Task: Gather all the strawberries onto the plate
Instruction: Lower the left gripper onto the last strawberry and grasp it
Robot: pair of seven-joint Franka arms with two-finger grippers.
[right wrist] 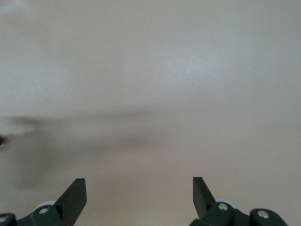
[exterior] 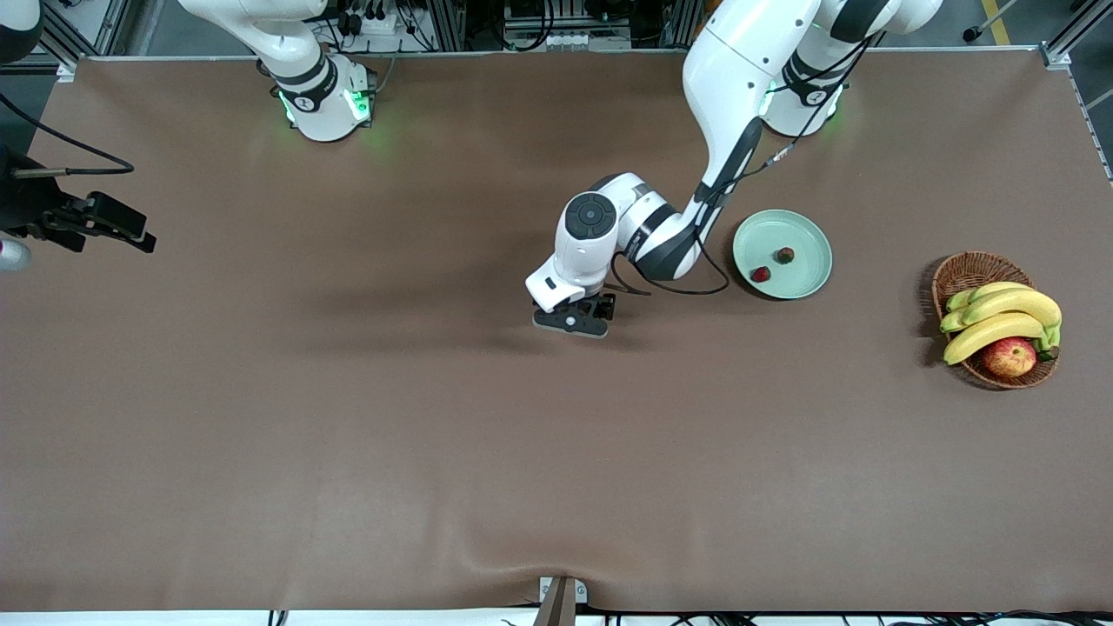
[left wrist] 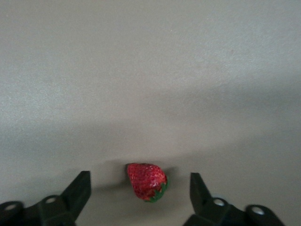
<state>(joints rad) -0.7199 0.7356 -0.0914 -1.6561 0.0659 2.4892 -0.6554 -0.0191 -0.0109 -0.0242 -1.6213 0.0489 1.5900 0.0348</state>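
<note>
Low over the table, well off from the plate [exterior: 782,253] toward the right arm's end, the left gripper [left wrist: 140,188] brackets the last strawberry [left wrist: 147,181], jaws apart, untouched. Two berries sit in the plate. The right gripper [right wrist: 139,193] waits, jaws apart.
</note>
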